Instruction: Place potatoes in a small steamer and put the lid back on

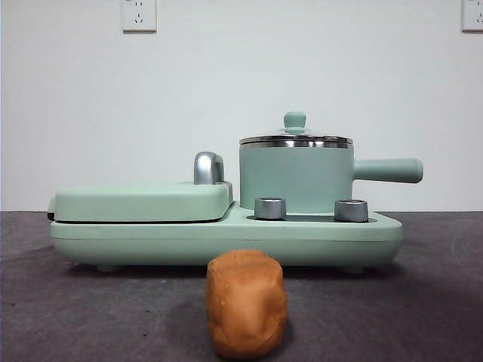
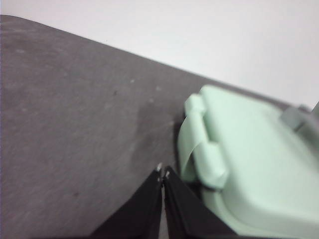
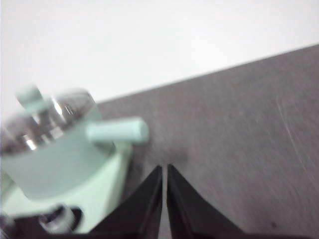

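Observation:
An orange-brown bread loaf (image 1: 246,303) lies on the dark table in front of the appliance, near the front edge. The small mint-green steamer (image 1: 296,176) stands on the right half of the base, its straight handle (image 1: 388,170) pointing right. The glass lid (image 1: 295,139) with its mint knob (image 1: 294,121) sits on the steamer. In the right wrist view the steamer (image 3: 50,154) and its handle (image 3: 117,132) show blurred. My right gripper (image 3: 165,169) is shut and empty over bare table beside the steamer. My left gripper (image 2: 163,173) is shut and empty beside the grill plate's corner (image 2: 202,159).
The mint-green appliance base (image 1: 226,235) carries a flat hinged grill plate (image 1: 139,201) with a chrome handle (image 1: 208,167) on its left half and two steel dials (image 1: 270,208) at the front. Neither arm shows in the front view. A white wall stands behind.

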